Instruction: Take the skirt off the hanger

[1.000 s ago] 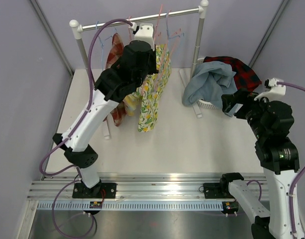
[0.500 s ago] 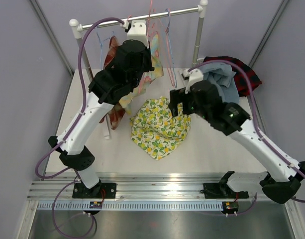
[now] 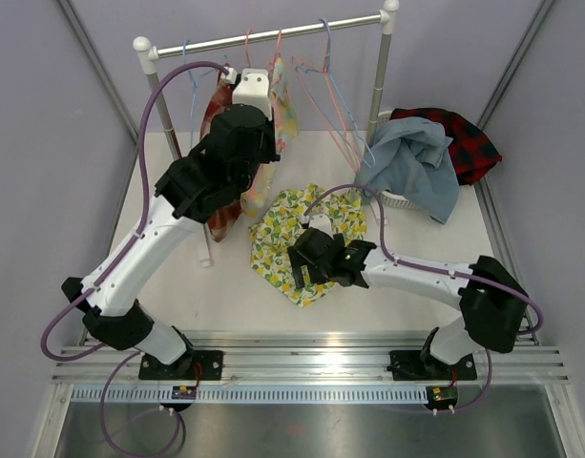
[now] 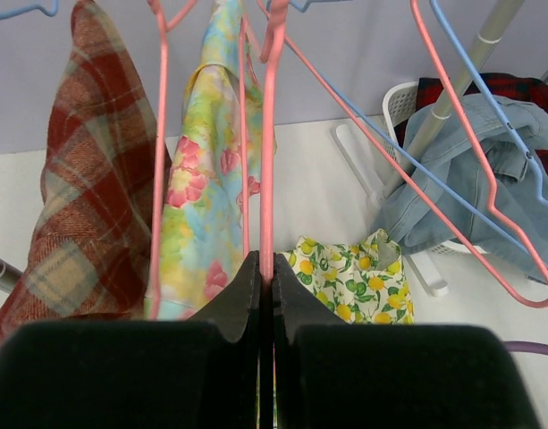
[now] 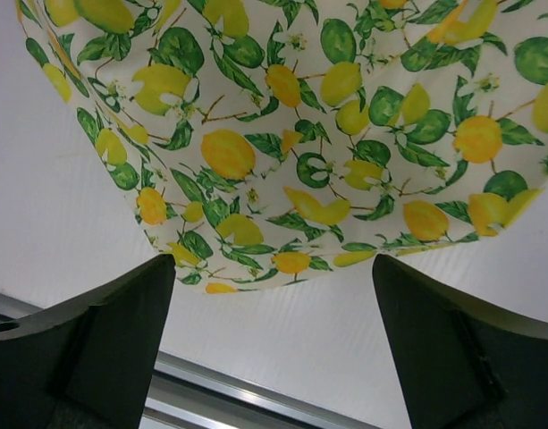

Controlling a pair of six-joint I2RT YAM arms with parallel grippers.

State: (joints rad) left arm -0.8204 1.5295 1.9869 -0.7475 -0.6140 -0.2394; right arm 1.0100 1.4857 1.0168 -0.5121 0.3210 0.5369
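Observation:
The lemon-print skirt [image 3: 284, 227] lies crumpled on the white table, off the hanger; it also shows in the left wrist view [image 4: 349, 281] and the right wrist view [image 5: 300, 134]. My left gripper [image 4: 266, 261] is shut on the bare pink hanger [image 4: 270, 161], which hangs from the rail [image 3: 273, 36]. In the top view the left gripper [image 3: 249, 119] is up at the rack. My right gripper [image 3: 306, 262] is open and low over the skirt's near edge, its fingers [image 5: 122, 331] apart and holding nothing.
A red plaid garment [image 4: 72, 197] and a floral garment [image 4: 206, 206] hang beside the gripped hanger. Empty pink and blue hangers [image 3: 330, 86] hang at the right. A white basket [image 3: 402, 198] holds a denim jacket [image 3: 411, 157] and red plaid cloth. The metal front rail [image 5: 220, 393] is close.
The skirt came off the hanger and dropped onto the table. My right arm swung in from the right and went down to the skirt's near edge. The left arm still grips the hanger.

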